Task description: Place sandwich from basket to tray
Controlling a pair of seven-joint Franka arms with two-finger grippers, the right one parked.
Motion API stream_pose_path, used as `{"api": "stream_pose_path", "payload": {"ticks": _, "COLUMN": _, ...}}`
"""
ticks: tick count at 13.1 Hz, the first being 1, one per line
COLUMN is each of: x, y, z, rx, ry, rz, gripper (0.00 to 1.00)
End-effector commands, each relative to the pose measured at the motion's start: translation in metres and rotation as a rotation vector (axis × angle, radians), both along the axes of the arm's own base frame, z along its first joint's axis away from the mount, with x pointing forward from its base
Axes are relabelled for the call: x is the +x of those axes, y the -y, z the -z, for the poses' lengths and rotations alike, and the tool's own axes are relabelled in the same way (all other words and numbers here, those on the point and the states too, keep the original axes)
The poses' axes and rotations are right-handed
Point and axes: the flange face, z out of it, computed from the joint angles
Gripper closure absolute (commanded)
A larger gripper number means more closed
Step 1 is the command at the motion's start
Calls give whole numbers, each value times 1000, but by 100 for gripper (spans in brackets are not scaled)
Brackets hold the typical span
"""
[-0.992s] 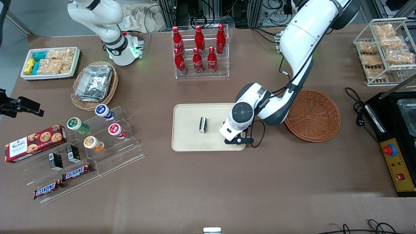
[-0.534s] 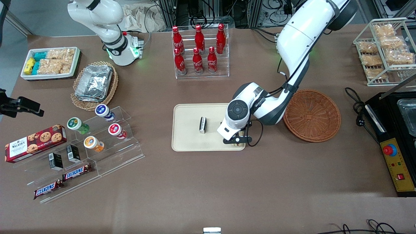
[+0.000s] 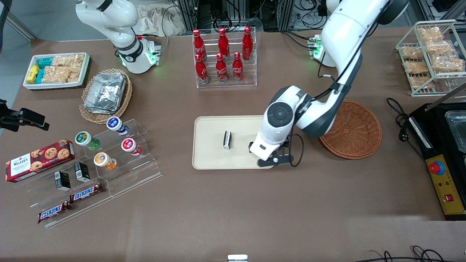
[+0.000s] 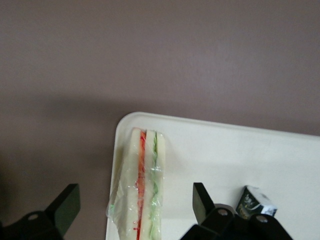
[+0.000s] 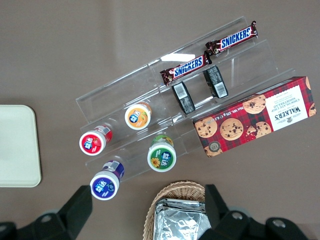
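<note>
The sandwich (image 4: 142,185), a wrapped pale wedge with a red and a green filling line, lies on the beige tray (image 4: 225,150) along its edge by a corner; its wrap hangs slightly over the rim. My left gripper (image 4: 134,200) hovers above it, open, one finger on each side and neither touching. In the front view the gripper (image 3: 268,155) hangs over the tray (image 3: 211,145) corner nearest the camera, on the basket's side, and hides the sandwich. The reddish-brown basket (image 3: 351,129) stands empty beside the tray, toward the working arm's end.
A small black-and-white packet (image 3: 227,140) lies mid-tray. A rack of red cola bottles (image 3: 222,54) stands farther from the camera. An acrylic shelf with cups (image 3: 109,145) and a tan basket of foil trays (image 3: 105,92) lie toward the parked arm's end. A black control box (image 3: 444,160) sits past the basket.
The wrist has risen above the tray corner and shifted slightly toward the basket. Tray, packet and basket have not moved.
</note>
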Motion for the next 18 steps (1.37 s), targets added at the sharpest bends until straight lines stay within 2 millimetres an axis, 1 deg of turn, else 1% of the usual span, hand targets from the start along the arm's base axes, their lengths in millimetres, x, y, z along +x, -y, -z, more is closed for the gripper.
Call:
{"api": "stream_pose_path", "payload": {"ticks": 1, "x": 22, "y": -62, "z": -58, "rx": 15, "ry": 45, "rz": -128, "gripper": 0}}
{"api": "stream_pose_path", "payload": {"ticks": 2, "x": 24, "y": -83, "z": -82, "rx": 32, "ry": 46, "rz": -147, "gripper": 0}}
{"api": "stream_pose_path", "payload": {"ticks": 3, "x": 23, "y": -94, "z": -103, "rx": 34, "ry": 54, "rz": -169, "gripper": 0}}
{"api": "stream_pose_path", "payload": {"ticks": 4, "x": 30, "y": -118, "z": -122, "rx": 24, "ry": 79, "rz": -215, "gripper": 0}}
{"api": "stream_pose_path", "payload": {"ticks": 5, "x": 30, "y": -131, "z": -138, "rx": 13, "ry": 91, "rz": -234, "gripper": 0}}
{"api": "stream_pose_path", "payload": {"ticks": 7, "x": 13, "y": -148, "z": -157, "rx": 35, "ry": 111, "rz": -247, "gripper": 0}}
{"api": "stream_pose_path", "payload": {"ticks": 8, "x": 8, "y": -168, "z": -164, "rx": 50, "ry": 128, "rz": -273, "gripper": 0}}
{"api": "stream_pose_path", "payload": {"ticks": 9, "x": -1, "y": -179, "z": -173, "rx": 59, "ry": 140, "rz": -253, "gripper": 0}}
{"api": "stream_pose_path", "payload": {"ticks": 10, "x": -11, "y": -187, "z": -176, "rx": 70, "ry": 134, "rz": -206, "gripper": 0}}
{"api": "stream_pose_path", "payload": {"ticks": 12, "x": -36, "y": -208, "z": -168, "rx": 92, "ry": 107, "rz": -138, "gripper": 0}}
{"api": "stream_pose_path", "payload": {"ticks": 13, "x": -52, "y": -220, "z": -173, "rx": 104, "ry": 107, "rz": -82, "gripper": 0}}
{"api": "stream_pose_path", "payload": {"ticks": 14, "x": -64, "y": -241, "z": -175, "rx": 110, "ry": 95, "rz": -49, "gripper": 0}}
{"api": "stream_pose_path", "payload": {"ticks": 15, "x": -73, "y": -254, "z": -183, "rx": 98, "ry": 80, "rz": -4, "gripper": 0}}
{"api": "stream_pose_path", "payload": {"ticks": 16, "x": -80, "y": -261, "z": -192, "rx": 102, "ry": 25, "rz": 60, "gripper": 0}}
{"api": "stream_pose_path", "payload": {"ticks": 18, "x": -80, "y": -303, "z": -235, "rx": 109, "ry": -64, "rz": 124, "gripper": 0}}
